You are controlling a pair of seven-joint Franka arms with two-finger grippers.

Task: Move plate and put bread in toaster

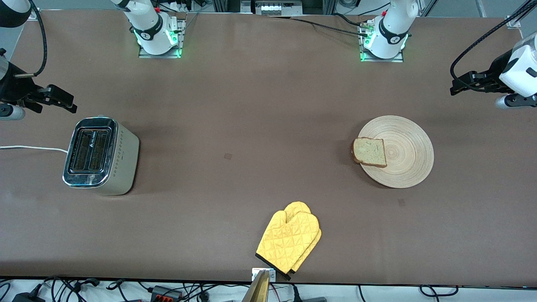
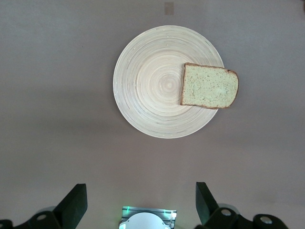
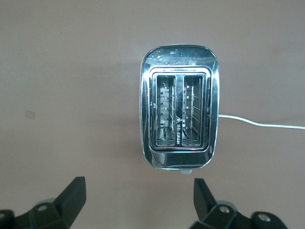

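Observation:
The round wooden plate [image 1: 402, 153] lies toward the left arm's end of the table. The bread [image 1: 370, 152] lies flat on its rim, overhanging the edge that faces the toaster. The toaster [image 1: 100, 156] stands toward the right arm's end, slots up and empty, with its white cord [image 1: 29, 147] running off the table's end. My left gripper [image 1: 459, 84] hangs open and empty over bare table beside the plate [image 2: 157, 86]; the bread [image 2: 208, 87] shows in its wrist view. My right gripper [image 1: 65, 100] hangs open and empty over bare table beside the toaster [image 3: 178, 107].
A yellow quilted oven mitt [image 1: 289, 239] lies at the table edge nearest the front camera, midway along it. The arm bases [image 1: 157, 35] [image 1: 386, 40] stand along the edge farthest from the camera. Bare brown tabletop [image 1: 243, 126] spans between toaster and plate.

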